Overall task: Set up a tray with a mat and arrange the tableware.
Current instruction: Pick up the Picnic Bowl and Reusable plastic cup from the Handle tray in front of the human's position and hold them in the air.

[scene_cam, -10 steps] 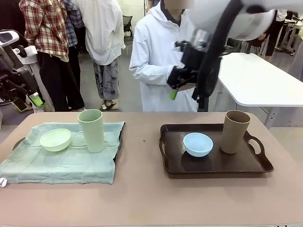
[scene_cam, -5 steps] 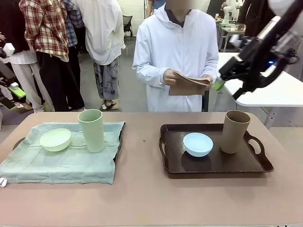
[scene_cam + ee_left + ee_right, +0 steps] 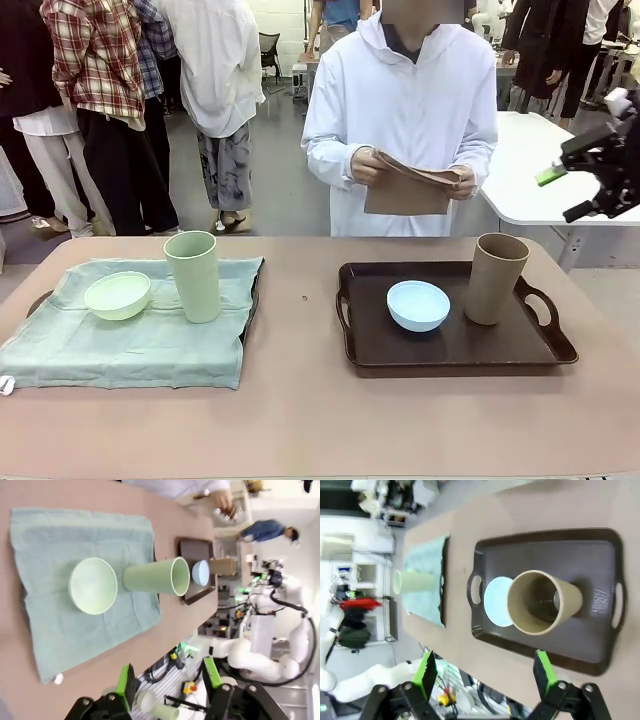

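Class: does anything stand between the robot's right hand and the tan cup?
Nothing visible does. The open right hand hangs high, with a clear line to the tan cup, upright on the tray beside the blue bowl.

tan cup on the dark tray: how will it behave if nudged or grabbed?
The tan cup is tall and tapers to a narrower base, so a high push would probably tip it. It looks empty from the right wrist view, so likely light. The tray looks glossy, so a low push may slide it.
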You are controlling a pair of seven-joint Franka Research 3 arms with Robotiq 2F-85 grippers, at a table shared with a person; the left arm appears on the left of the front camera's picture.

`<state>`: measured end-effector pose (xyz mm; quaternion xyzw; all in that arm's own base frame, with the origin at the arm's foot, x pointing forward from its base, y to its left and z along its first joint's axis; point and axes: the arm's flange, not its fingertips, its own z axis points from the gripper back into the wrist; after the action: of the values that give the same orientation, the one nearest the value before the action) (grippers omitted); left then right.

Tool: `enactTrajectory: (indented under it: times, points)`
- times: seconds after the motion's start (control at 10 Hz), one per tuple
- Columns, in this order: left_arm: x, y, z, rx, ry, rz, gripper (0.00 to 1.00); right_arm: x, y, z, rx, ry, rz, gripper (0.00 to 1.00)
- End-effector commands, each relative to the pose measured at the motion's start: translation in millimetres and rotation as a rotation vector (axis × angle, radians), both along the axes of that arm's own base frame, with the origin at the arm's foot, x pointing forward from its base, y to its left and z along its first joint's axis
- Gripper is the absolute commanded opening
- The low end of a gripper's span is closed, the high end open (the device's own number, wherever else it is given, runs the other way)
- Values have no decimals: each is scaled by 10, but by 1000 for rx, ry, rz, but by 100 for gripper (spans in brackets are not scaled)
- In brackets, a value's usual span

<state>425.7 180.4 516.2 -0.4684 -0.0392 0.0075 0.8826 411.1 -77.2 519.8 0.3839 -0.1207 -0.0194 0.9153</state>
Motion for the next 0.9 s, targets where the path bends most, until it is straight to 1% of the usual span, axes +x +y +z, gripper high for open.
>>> enactTrajectory:
  times: [0.0,0.2,0.3,0.5,0.7,0.8]
  points:
    - [29,194,-17,-63,-17,6,72,-189,-193,-121,86,-28,-19,100]
    - [-49,423,-39,-84,-14,18,72,-404,-480,-168,130,-38,-43,100]
    - [-69,453,-23,-94,-18,-20,72,-493,-595,-189,144,-41,-60,100]
    - [-122,477,-29,-102,-32,-30,72,-652,-797,-242,161,-40,-108,100]
    - [-154,422,-30,-79,-17,-73,72,-701,-851,-293,148,-23,-119,100]
    - [-142,419,-45,-87,-7,-18,72,-624,-869,-206,142,-11,-124,100]
